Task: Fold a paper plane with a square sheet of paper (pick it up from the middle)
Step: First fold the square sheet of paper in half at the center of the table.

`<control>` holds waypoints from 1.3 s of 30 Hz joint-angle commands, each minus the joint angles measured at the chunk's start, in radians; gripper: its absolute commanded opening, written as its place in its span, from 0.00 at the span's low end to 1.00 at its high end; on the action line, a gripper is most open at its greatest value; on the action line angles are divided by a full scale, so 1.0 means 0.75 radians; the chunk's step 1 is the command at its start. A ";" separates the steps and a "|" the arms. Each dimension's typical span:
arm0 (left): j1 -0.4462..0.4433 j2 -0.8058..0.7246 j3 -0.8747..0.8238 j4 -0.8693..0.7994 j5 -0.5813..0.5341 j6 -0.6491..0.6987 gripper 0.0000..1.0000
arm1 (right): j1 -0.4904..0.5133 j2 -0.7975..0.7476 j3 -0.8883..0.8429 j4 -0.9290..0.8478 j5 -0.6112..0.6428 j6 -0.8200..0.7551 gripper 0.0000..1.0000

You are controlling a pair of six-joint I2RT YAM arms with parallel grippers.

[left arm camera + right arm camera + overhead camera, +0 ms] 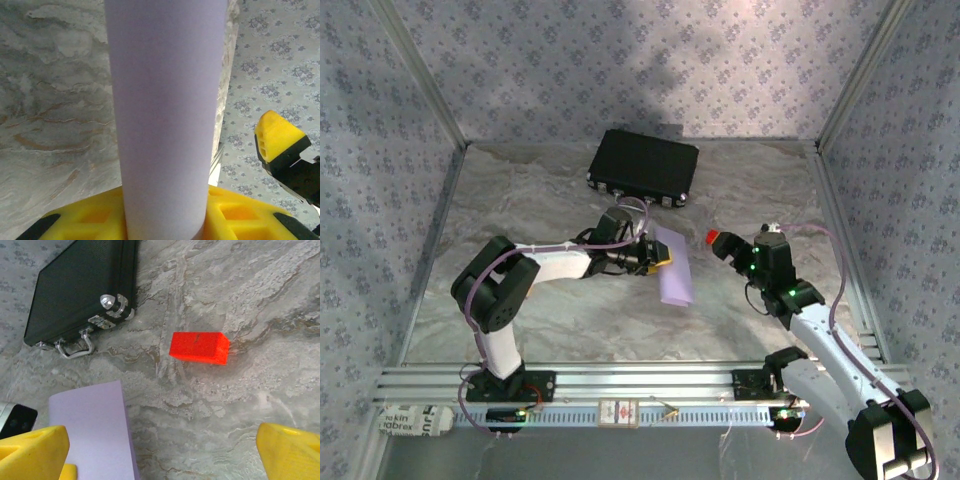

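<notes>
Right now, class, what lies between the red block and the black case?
Nothing: the right wrist view shows bare tabletop separating the red block from the black case.

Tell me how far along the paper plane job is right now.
Early. Done: the sheet of paper looks picked up, and it shows as a narrow strip, so it may already be folded once. In hand: the left gripper holds it by one edge, while the right gripper is open near the red block. Left: no pointed nose or wings are visible.
</notes>
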 commanded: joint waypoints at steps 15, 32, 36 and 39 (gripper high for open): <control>0.008 0.091 0.134 -0.457 -0.069 0.285 0.35 | -0.007 0.002 -0.031 0.049 -0.226 -0.175 0.96; -0.011 0.004 0.223 -0.808 -0.355 0.478 0.58 | -0.005 0.071 -0.029 0.078 -0.265 -0.162 0.97; -0.016 -0.024 0.214 -0.819 -0.393 0.489 0.57 | -0.006 0.092 -0.025 0.094 -0.283 -0.160 0.97; -0.016 -0.053 0.203 -0.820 -0.424 0.489 0.57 | -0.003 0.101 -0.023 0.097 -0.284 -0.161 0.97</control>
